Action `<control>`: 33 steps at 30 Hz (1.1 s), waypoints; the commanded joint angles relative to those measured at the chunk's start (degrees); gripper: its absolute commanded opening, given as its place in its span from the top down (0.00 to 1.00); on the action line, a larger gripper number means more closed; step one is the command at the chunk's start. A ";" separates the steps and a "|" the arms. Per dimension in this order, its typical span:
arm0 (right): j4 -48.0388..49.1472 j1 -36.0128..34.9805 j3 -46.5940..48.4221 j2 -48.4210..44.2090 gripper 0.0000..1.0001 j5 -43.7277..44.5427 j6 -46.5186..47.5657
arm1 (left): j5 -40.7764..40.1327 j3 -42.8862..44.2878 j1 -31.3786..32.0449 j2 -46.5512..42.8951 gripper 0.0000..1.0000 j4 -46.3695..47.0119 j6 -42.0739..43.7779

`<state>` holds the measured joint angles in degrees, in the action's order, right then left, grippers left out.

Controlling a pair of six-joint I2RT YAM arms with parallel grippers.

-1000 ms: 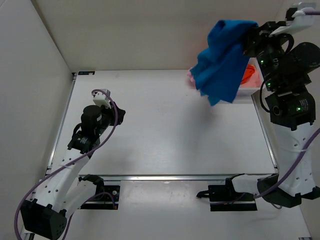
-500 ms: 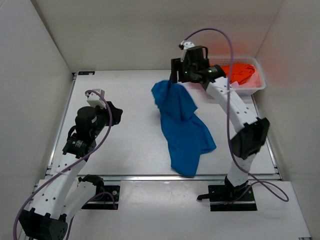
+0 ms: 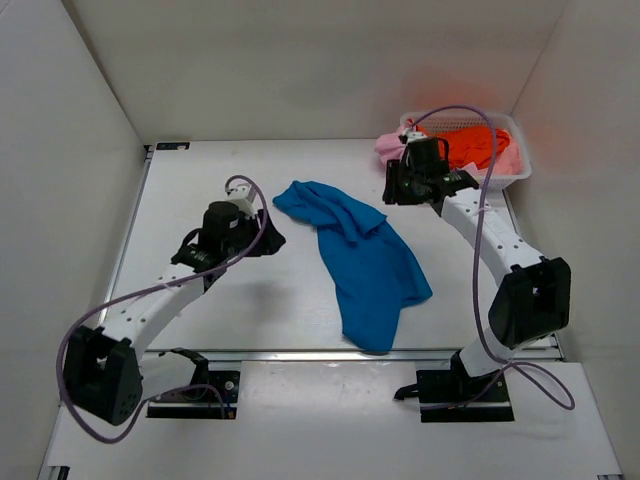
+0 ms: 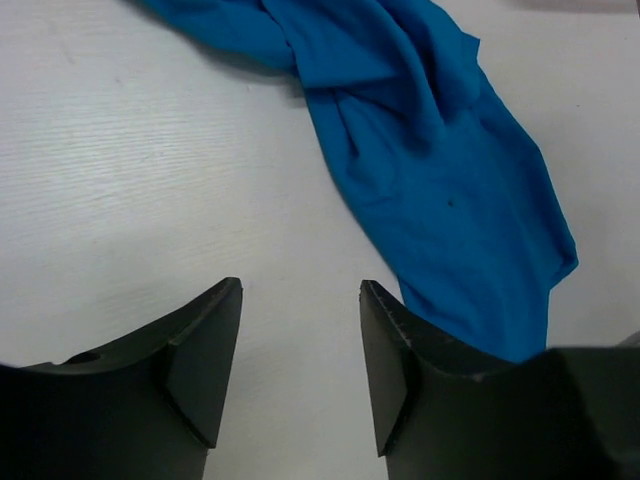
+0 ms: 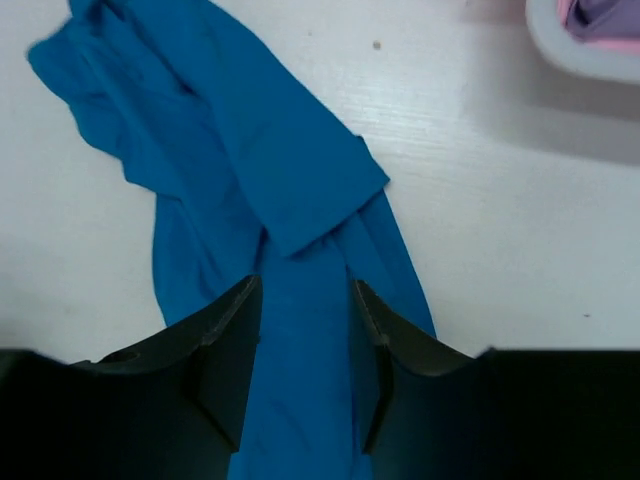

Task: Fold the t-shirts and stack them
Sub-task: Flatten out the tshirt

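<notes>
Blue t-shirt (image 3: pixel 365 265) lies rumpled mid-surface (image 3: pixel 300 320), within both arms' reach, probably for spreading flat. Left tool (image 4: pixel 300 290) and right tool (image 5: pixel 306 283) flank it, both partly open, holding nothing. Orange t-shirt (image 3: pixel 478 143) and pink t-shirt (image 3: pixel 388 150) wait in basket (image 3: pixel 505 183).

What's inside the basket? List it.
An orange shirt on top, a pink one spilling over the left rim of the basket, a bit of lilac cloth. Anything beneath them is covered.

Four t-shirts (image 3: pixel 365 260), one basket (image 3: pixel 524 165), two claws (image 4: pixel 300 290) (image 5: pixel 305 285)
</notes>
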<state>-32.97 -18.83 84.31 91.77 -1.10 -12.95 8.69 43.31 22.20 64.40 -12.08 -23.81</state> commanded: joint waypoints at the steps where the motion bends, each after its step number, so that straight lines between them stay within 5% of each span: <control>1: 6.16 -0.94 -7.65 -2.11 0.62 -1.27 -0.67 | 3.18 1.25 2.32 5.44 0.36 7.49 -3.95; 7: 7.74 -0.42 -15.48 -2.73 0.62 -0.57 -3.48 | 2.13 8.53 7.68 18.37 0.28 13.48 -7.56; 14: 11.43 3.27 -24.27 -5.54 0.61 -2.84 -6.12 | 0.11 19.33 11.55 32.17 0.32 15.94 -10.11; 27: 14.42 7.66 -30.69 -10.90 0.58 -7.33 -9.37 | -4.12 38.58 13.84 51.51 0.31 12.09 -9.68; 29: 13.72 7.76 -30.96 -12.04 0.56 -6.81 -8.93 | -3.94 42.20 14.19 54.07 0.40 8.13 -8.89; 31: 12.06 8.72 -31.32 -13.01 0.48 -7.51 -8.50 | -4.38 44.57 14.37 55.65 0.80 5.93 -8.18; 33: 10.39 9.25 -31.22 -14.15 0.38 -8.29 -8.24 | -4.82 44.06 13.41 54.61 1.00 5.13 -8.27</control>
<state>-22.09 -10.39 53.30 80.29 -8.03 -21.15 5.23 85.52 36.14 121.47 -3.20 -33.01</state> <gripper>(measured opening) 0.602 0.063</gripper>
